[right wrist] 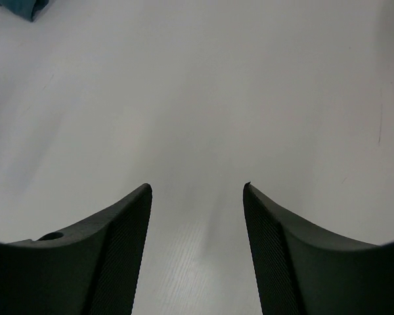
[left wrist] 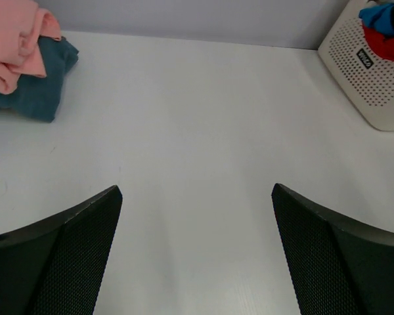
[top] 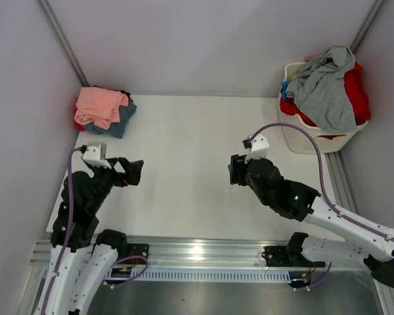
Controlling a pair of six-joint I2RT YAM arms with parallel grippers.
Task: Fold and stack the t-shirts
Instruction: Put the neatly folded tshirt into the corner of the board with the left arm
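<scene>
Lying folded at the far left corner of the smooth, matte white worktop (top: pixel 184 138), a soft salmon-pink cloth t-shirt (top: pixel 100 105) topped a small stack; it rested on a teal-blue t-shirt (top: pixel 123 119), with a sliver of red cloth (top: pixel 76 122) showing at the left edge; at the far right corner stood a white perforated plastic laundry basket (top: pixel 302 138), heaped with a crumpled grey t-shirt (top: pixel 325 88) draped over a red t-shirt (top: pixel 356 92); a scrap of blue cloth (top: pixel 285 88) peeked at its rim; the left claw (left wrist: pixel 197 197), its black fingers (left wrist: pixel 65 262) finely dimpled, hung over the worktop spread wide, gripping nothing; the right claw (right wrist: pixel 197 190) had its jaws parted rather less, and it too held nothing; both hovered near the middle of the worktop, well apart from stack and basket.
</scene>
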